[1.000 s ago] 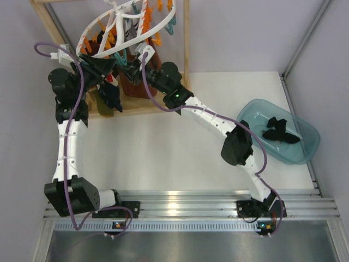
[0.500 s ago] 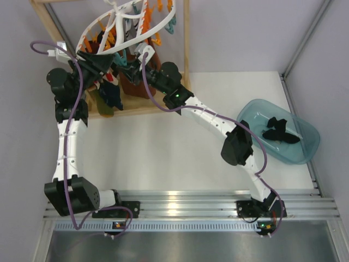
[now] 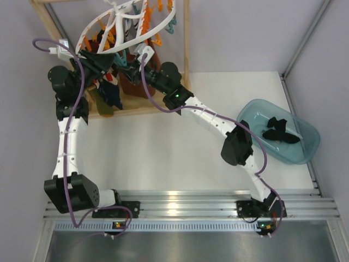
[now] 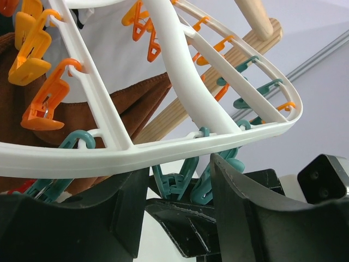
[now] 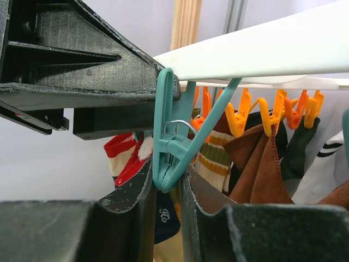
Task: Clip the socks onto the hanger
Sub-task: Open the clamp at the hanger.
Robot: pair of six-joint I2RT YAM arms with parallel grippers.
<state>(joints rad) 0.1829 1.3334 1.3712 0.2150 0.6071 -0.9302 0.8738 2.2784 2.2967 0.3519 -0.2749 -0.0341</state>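
Had the right gripper [image 5: 166, 184] pinched together on the lower end of a teal clip [image 5: 168, 136] hanging from the rim of the hanger [image 5: 262, 52], seemingly to work that clip for a sock, and had the left gripper [image 4: 179, 170] spread apart just under the same white rim, gripping nothing visible, likely to steady the ring. Left the black socks [image 3: 278, 132] well apart, lying in the teal basin [image 3: 308, 147] at the right of the tabletop [image 3: 163, 147]. Faced a crowd at the spot: orange clips [image 5: 240, 120], a rust-brown cloth [image 5: 262, 174] and a striped sock [image 5: 212, 158] hanging just beside, plus the wooden frame [image 3: 186, 38] hemming both arms in.
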